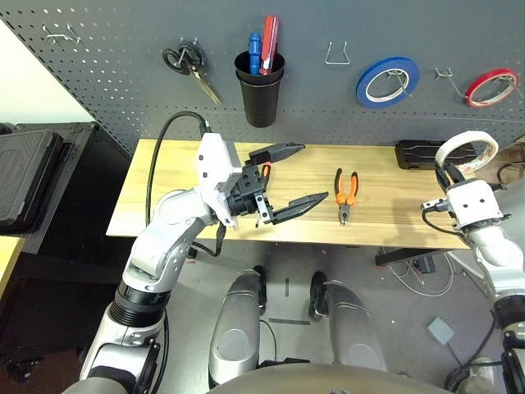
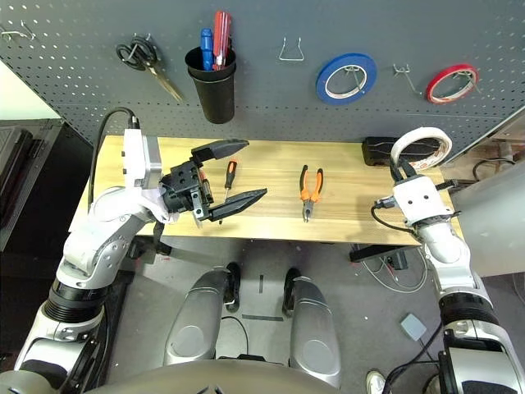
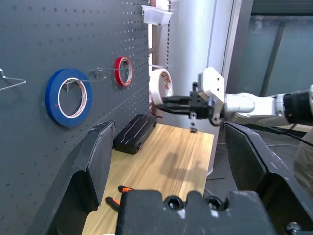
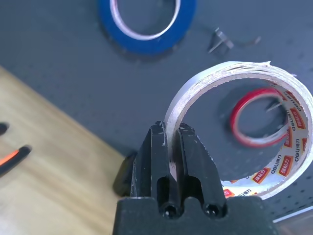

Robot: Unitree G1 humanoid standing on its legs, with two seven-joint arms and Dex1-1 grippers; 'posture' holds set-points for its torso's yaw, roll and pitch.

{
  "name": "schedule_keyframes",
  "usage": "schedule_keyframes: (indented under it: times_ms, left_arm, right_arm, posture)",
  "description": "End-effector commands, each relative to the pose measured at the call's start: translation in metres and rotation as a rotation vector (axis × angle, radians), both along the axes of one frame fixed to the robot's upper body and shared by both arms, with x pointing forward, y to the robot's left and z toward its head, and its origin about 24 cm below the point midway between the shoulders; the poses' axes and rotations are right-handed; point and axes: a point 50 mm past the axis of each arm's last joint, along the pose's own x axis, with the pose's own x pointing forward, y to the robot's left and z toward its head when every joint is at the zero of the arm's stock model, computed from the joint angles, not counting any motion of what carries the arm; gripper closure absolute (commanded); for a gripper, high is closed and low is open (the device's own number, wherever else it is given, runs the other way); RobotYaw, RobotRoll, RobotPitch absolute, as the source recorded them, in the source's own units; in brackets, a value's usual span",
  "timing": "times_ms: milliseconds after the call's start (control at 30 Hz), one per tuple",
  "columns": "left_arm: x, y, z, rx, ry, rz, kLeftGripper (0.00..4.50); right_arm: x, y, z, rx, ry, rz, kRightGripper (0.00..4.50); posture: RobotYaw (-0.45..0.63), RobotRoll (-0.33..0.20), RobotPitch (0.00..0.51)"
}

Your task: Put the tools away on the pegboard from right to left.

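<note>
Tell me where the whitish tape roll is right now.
The whitish tape roll is pinched in the right gripper, held up off the table at its right end, below the red tape roll hanging on the pegboard.

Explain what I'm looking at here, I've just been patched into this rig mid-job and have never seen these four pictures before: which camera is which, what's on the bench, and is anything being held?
You are looking at a humanoid robot with two arms at a wooden table, facing a dark pegboard.

The two wide pictures come from its head, looking down over its arms. The other two come from cameras on each wrist, looking along that arm's jaws.

The left gripper hovers over the table with its jaws wide open, empty. The right gripper is shut on the whitish tape roll, pinching its wall and holding it up near the board.

On the table lie the orange-handled pliers, a screwdriver and a black case.

On the board hang a blue tape roll, a red tape roll, black-handled scissors and a black cup with tools in it.
</note>
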Motion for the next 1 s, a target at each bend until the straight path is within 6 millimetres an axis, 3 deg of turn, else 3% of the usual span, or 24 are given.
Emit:
schedule_keyframes:
  times_ms: [33, 267, 700, 867, 1000]
  left_arm:
    - [-0.002, -0.004, 0.002, 0.002, -0.003, -0.028, 0.0]
    - [0.0, -0.006, 0.002, 0.011, -0.002, -0.038, 0.0]
    - [0.003, -0.007, 0.001, 0.037, -0.009, -0.032, 0.0]
    - [0.005, -0.007, 0.0, 0.051, -0.016, -0.013, 0.0]
    - [0.004, -0.006, -0.001, 0.055, -0.014, 0.001, 0.0]
  right_arm:
    - [0.01, -0.006, 0.012, 0.011, -0.037, -0.038, 4.46]
    - [0.048, 0.001, 0.04, 0.062, -0.03, -0.036, 4.46]
    - [0.101, 0.018, 0.066, 0.13, 0.137, -0.088, 4.46]
    - [0.105, 0.023, 0.067, 0.15, 0.117, -0.112, 2.84]
    - [0.095, 0.024, 0.057, 0.144, 0.066, -0.058, 1.29]
  posture:
    - [0.15, 0.0, 0.191]
    - [0.14, 0.0, 0.195]
    - [0.16, 0.0, 0.199]
    - [0.18, 0.0, 0.201]
    - [0.19, 0.0, 0.208]
